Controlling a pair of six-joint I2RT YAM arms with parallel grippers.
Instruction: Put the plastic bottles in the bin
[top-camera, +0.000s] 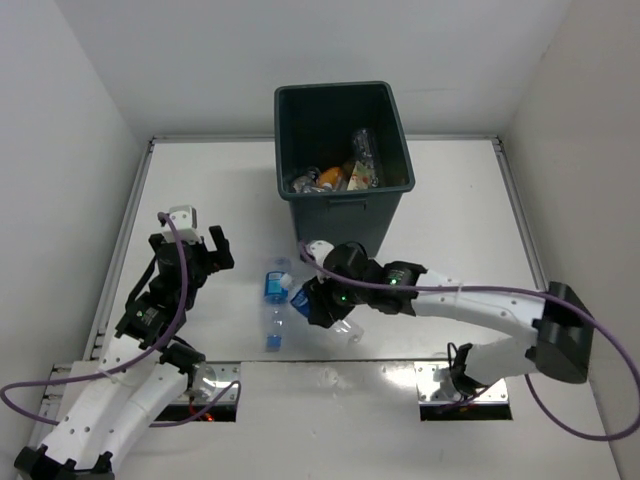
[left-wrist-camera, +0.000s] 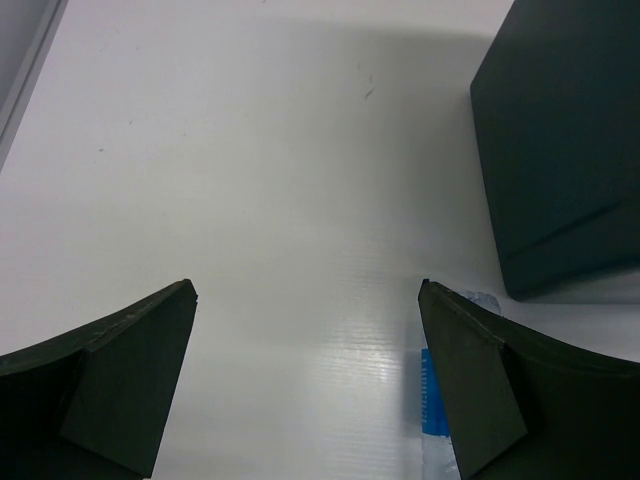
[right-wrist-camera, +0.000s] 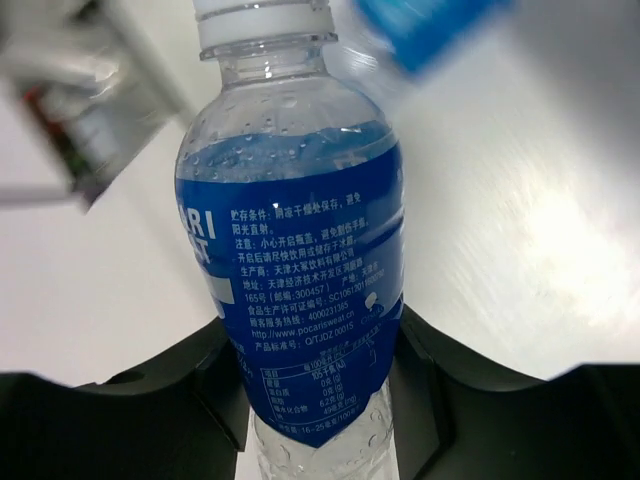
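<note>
— Right fingers (right-wrist-camera: 470, 400)?
— Clenched on a blue-labelled bottle (right-wrist-camera: 300, 250), mid-frame, below the bin (top-camera: 345, 210).
— Left fingers (left-wrist-camera: 120, 370)?
— Released, empty; another bottle (top-camera: 275, 288) lies on the counter (left-wrist-camera: 280, 200) just right of them.

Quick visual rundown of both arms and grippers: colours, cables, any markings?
The left arm and right arm have white links and black joint housings. A purple cable runs along each. Green lights glow near the right wrist. The left gripper has dark wedge-shaped fingers, with a white block above them. The right gripper is black. No markings are readable.
</note>
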